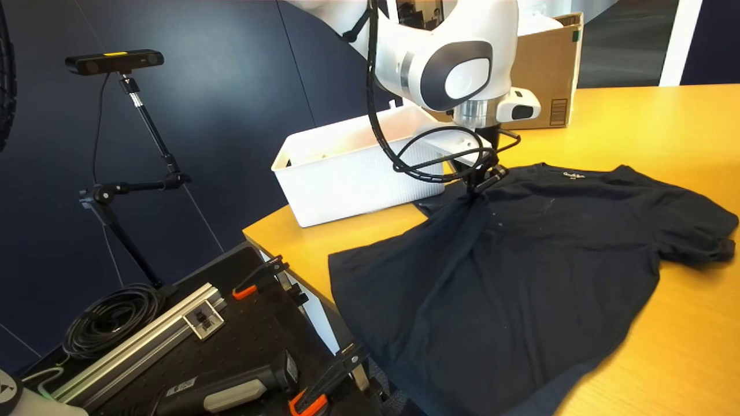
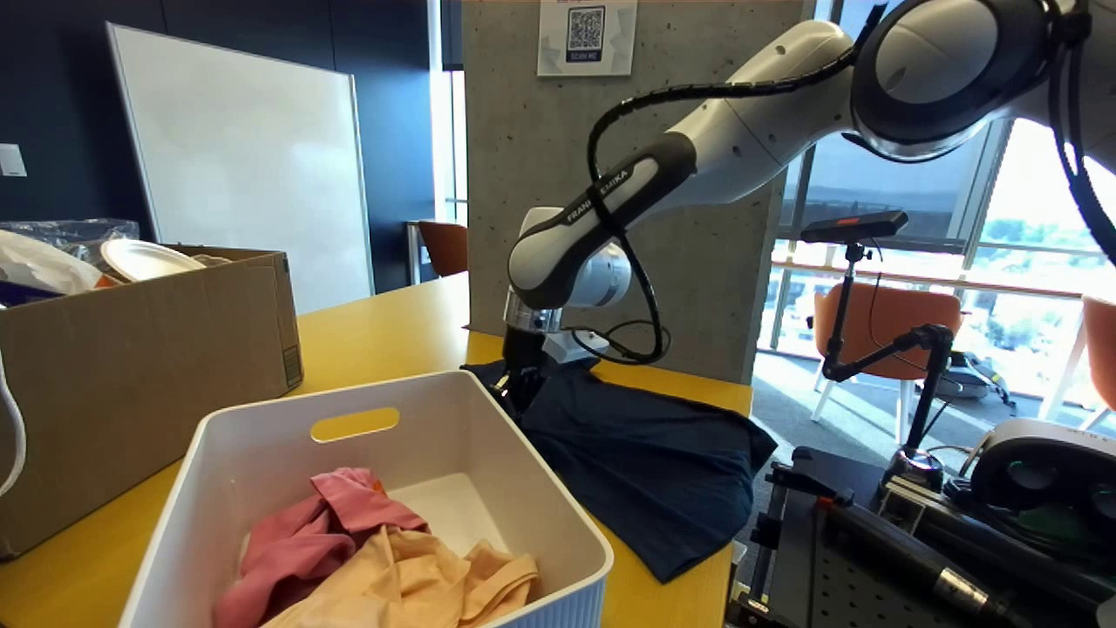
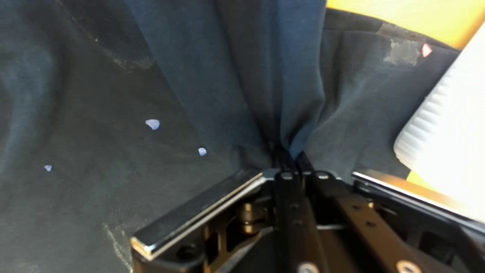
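One navy T-shirt (image 1: 555, 260) lies across the yellow worktop (image 1: 653, 127), collar flat, lower part overhanging the edge. Gripper (image 3: 292, 159): fingers drawn in, pinching a gathered fold at the shirt's side near one sleeve; creases radiate from the pinch. White plastic bin (image 1: 364, 185) stands just beside the gripper, next to that sleeve. Bin contents, per an exterior view: pink cloth (image 2: 296, 545) and peach cloth (image 2: 410, 571), both crumpled. Cardboard box (image 2: 157, 375) stands near the bin, white plate (image 2: 148, 259) showing at its top.
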Available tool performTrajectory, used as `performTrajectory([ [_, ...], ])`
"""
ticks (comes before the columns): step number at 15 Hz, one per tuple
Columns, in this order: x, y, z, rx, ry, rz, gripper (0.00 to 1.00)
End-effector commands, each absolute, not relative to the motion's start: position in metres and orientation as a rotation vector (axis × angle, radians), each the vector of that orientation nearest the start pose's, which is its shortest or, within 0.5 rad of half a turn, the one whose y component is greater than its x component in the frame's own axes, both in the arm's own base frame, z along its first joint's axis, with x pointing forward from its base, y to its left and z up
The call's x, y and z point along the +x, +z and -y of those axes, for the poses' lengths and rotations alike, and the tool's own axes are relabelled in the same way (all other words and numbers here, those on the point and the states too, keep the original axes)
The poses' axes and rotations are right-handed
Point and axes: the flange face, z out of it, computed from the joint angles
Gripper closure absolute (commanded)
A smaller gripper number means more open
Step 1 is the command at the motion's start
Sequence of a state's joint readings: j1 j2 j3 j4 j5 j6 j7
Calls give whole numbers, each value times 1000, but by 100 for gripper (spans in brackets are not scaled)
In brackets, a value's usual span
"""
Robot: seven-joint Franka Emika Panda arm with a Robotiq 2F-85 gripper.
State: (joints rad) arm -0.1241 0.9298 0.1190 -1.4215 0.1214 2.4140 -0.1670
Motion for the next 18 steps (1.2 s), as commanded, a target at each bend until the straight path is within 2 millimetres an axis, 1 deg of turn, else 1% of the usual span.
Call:
performTrajectory([
  [1,750,150,17,-2924,-137,46,99],
  [2,753,151,16,-2917,-136,52,99],
  [3,754,151,14,-2915,-126,64,72],
  [4,755,152,13,-2907,-119,70,71],
  [6,754,160,12,-2899,-119,86,57],
  [7,752,167,14,-2912,-130,86,49],
  [8,749,178,19,-2928,-148,91,43],
  [9,748,186,24,-2940,-165,82,35],
  [12,748,215,49,-2962,-211,49,13],
  [14,751,227,62,-2964,-213,33,1],
  [16,750,232,61,-2966,-188,47,0],
  [18,750,235,59,-2981,-203,60,0],
])
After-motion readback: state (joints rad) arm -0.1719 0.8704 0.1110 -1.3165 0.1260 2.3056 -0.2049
